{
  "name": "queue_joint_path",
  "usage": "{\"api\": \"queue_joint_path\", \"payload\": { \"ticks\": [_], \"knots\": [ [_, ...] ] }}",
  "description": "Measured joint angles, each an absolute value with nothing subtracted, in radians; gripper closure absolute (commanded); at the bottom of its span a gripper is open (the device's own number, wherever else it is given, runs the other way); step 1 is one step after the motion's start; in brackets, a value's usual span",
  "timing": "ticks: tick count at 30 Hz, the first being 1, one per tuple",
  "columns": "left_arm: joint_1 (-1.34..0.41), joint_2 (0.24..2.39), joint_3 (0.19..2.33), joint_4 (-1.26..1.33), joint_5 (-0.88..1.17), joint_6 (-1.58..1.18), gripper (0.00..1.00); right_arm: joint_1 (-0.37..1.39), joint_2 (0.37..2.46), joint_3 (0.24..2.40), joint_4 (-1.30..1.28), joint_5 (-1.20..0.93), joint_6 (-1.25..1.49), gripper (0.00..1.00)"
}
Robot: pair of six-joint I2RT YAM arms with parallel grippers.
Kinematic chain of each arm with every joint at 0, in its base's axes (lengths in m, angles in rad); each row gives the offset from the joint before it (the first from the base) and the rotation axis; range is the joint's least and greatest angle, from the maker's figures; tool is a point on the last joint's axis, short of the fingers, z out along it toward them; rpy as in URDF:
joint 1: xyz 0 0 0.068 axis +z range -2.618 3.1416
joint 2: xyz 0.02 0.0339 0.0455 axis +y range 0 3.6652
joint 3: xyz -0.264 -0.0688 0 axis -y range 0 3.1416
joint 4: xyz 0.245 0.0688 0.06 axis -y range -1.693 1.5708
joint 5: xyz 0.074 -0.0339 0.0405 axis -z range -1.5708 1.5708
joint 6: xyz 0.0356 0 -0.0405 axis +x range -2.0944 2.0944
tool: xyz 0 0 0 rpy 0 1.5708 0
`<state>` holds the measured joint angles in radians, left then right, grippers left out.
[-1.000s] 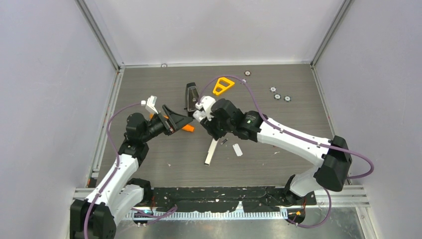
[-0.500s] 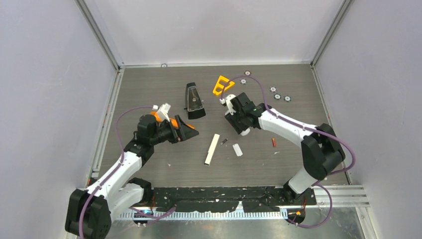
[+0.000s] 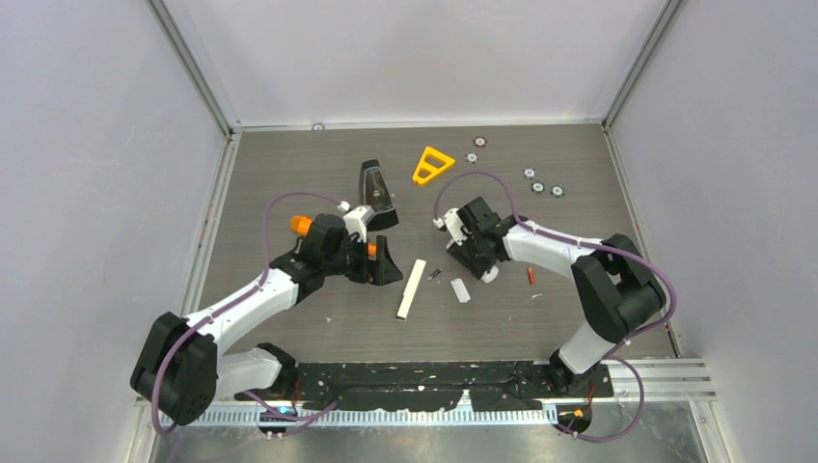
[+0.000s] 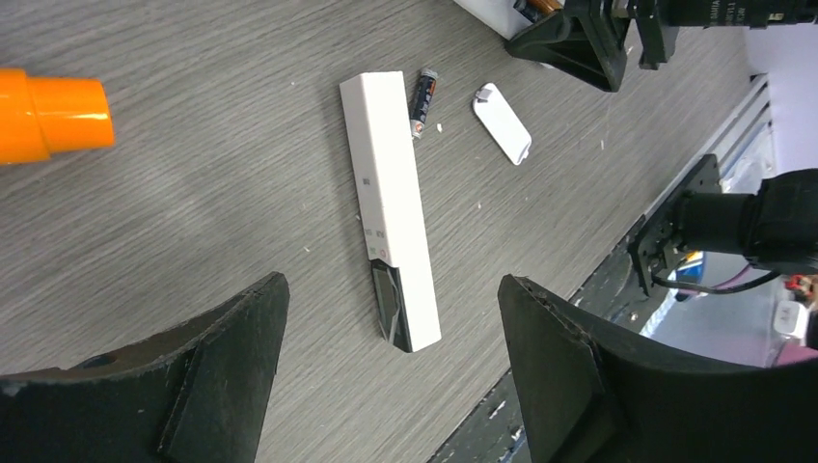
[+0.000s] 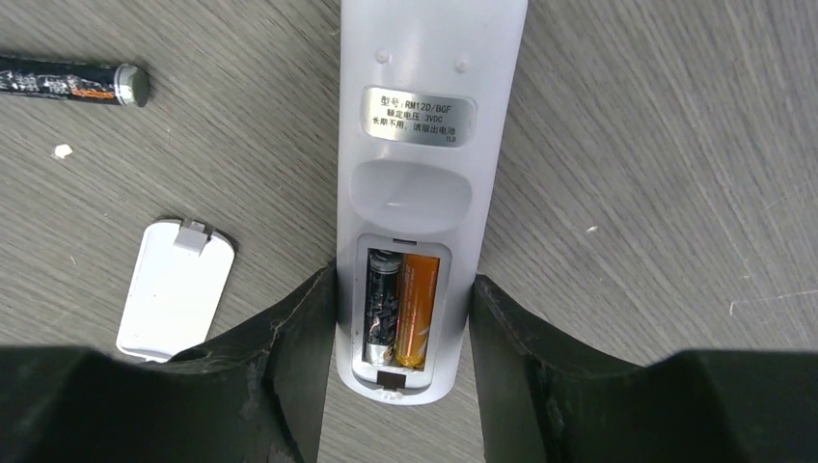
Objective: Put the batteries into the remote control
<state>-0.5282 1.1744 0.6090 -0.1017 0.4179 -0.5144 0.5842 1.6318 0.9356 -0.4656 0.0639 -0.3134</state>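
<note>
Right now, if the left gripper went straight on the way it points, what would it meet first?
Most likely the slim white remote with the black end, lying flat on the grey table straight ahead of the left gripper, whose jaws are open. Depth is unclear.

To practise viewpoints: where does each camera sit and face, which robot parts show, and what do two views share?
Top external: above and behind the robot, facing down on the table; left arm, right arm, left tool, right tool show.
Left wrist: on the left arm, facing down at the slim remote; its open tool shows.
Right wrist: on the right arm, facing down at the open remote its tool grips.
Shared: both wrist views show the loose dark battery and battery cover.
</note>
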Motion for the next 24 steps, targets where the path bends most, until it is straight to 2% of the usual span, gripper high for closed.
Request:
{"api": "queue_joint_path", "payload": {
  "ticks": [3, 6, 12, 16, 17, 20, 24],
  "knots": [
    [-0.533, 1.177, 0.621, -0.116, 0.401, -0.484, 0.19, 0.58, 1.618, 0.916, -0.453, 0.054, -0.344, 0.62],
    [-0.533, 1.177, 0.628, -0.132, 0.39, -0.459, 0.19, 0.58, 1.618, 0.916, -0.451, 0.051, -0.361, 0.38],
    [-0.533, 1.177, 0.658, -0.16, 0.372, -0.432, 0.18, 0.575, 1.612, 0.922, -0.453, 0.068, -0.329, 0.19],
    [-0.533, 1.169, 0.664, -0.175, 0.352, -0.429, 0.18, 0.574, 1.573, 0.954, -0.479, 0.097, -0.242, 0.18],
    [-0.533, 1.165, 0.664, -0.178, 0.346, -0.429, 0.18, 0.574, 1.559, 0.963, -0.481, 0.105, -0.219, 0.2],
    [-0.533, 1.14, 0.664, -0.192, 0.322, -0.433, 0.18, 0.574, 1.508, 1.001, -0.493, 0.126, -0.107, 0.32],
    [-0.533, 1.093, 0.666, -0.216, 0.275, -0.442, 0.18, 0.584, 1.474, 1.076, -0.554, 0.175, 0.152, 0.36]
  ]
}}
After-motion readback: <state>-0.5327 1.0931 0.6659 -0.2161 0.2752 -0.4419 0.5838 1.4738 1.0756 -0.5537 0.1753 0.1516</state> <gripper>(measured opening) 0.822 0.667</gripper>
